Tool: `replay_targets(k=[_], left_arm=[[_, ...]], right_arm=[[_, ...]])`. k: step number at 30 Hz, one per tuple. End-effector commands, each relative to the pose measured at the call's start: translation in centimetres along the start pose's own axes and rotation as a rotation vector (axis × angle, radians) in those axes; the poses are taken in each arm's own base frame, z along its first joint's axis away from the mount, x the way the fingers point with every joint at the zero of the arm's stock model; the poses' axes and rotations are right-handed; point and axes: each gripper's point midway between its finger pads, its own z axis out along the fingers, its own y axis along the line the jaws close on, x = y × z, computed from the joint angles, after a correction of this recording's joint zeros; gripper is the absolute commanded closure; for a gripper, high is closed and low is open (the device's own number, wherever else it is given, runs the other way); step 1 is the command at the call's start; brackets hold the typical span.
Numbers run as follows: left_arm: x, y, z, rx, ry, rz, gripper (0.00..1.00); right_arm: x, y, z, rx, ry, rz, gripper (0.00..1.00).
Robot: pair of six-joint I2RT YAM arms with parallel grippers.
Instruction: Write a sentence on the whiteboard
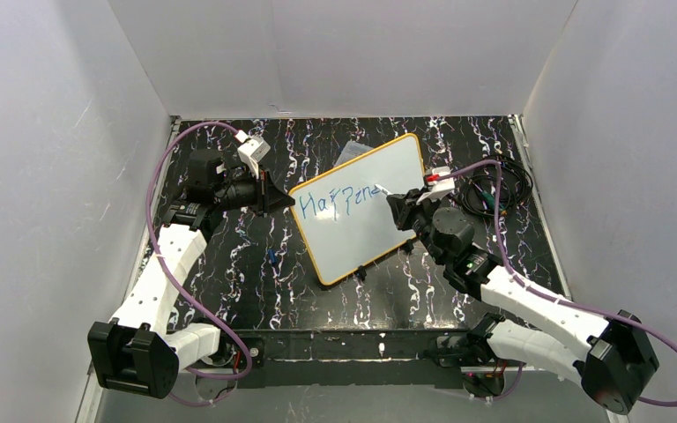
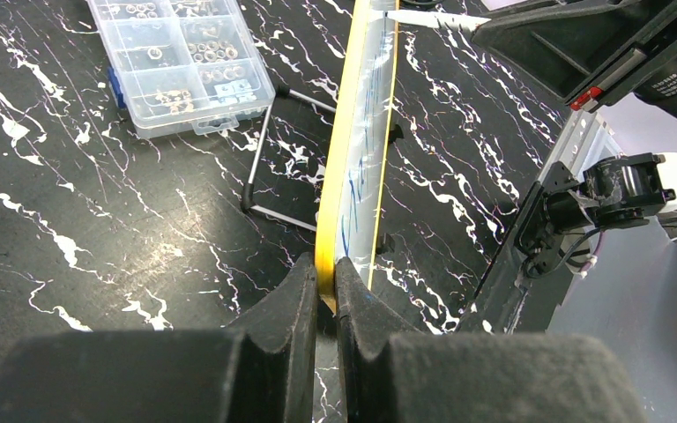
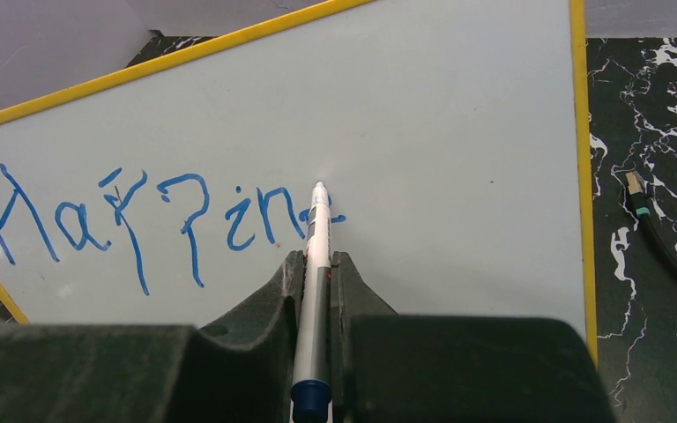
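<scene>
The whiteboard (image 1: 366,207), white with an orange-yellow frame, stands tilted on a wire stand mid-table. Blue lettering (image 1: 344,201) reads roughly "Happine" on it; it also shows in the right wrist view (image 3: 141,220). My left gripper (image 1: 284,203) is shut on the whiteboard's left edge, seen edge-on in the left wrist view (image 2: 344,176) between the jaws (image 2: 324,286). My right gripper (image 1: 397,204) is shut on a white marker (image 3: 316,264) with a blue end cap. The marker's tip (image 3: 319,188) touches the board at the top of the last letter.
A clear plastic compartment box (image 2: 181,57) with small parts lies on the black marbled table behind the board. The board's wire stand (image 2: 269,172) rests on the table. Black cables (image 1: 494,189) lie at the right, one also in the right wrist view (image 3: 661,238).
</scene>
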Motion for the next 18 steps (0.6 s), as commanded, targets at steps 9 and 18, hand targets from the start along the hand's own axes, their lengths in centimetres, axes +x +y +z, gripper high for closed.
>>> replay_targets(k=[9,18], left_arm=[[0.0,-1.2,-0.3,0.048,-0.005,0.048,1.00],[0.0,-1.2,-0.3,0.049,-0.006,0.049,1.00]], right_arm=[[-2.4,1.6,0.5,-0.061,-0.055,0.017,0.99],[0.0,0.8,-0.4,-0.044,0.005,0.044,0.99]])
